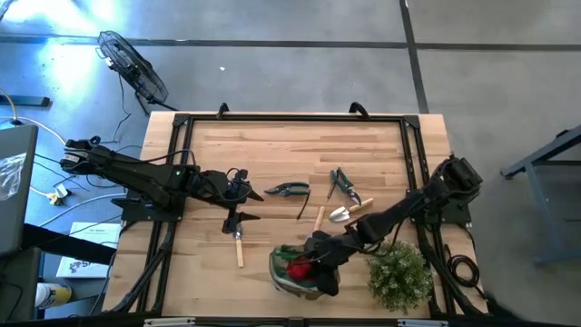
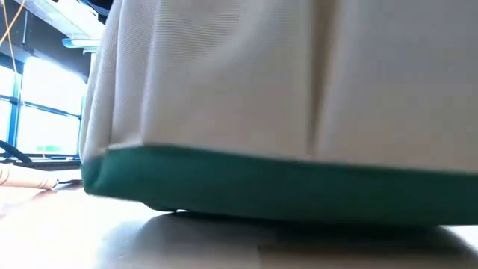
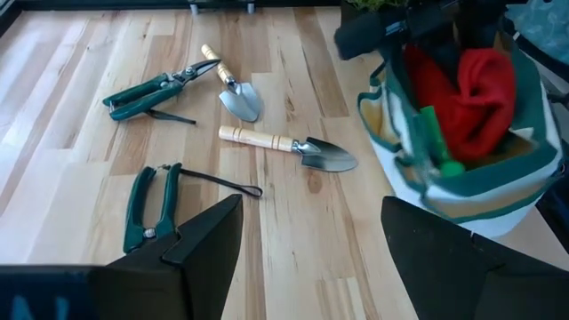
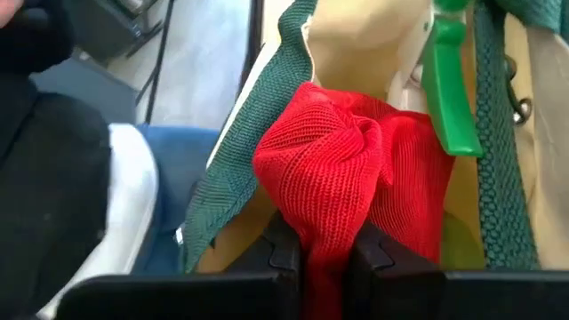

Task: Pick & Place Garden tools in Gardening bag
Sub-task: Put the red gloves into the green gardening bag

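At the lower centre, the right gripper [image 4: 329, 253] is clamped on the red knitted fabric glove [image 4: 342, 169], lowering it into the cream, green-trimmed gardening bag [image 1: 289, 278], while the left gripper [image 1: 238, 184] waits with jaws apart.

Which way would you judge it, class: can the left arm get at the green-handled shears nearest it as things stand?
Probably yes. The left gripper is open and empty, and the green-handled shears lie flat on bare table just ahead, nothing over them. The right gripper is busy at the gardening bag, well aside.
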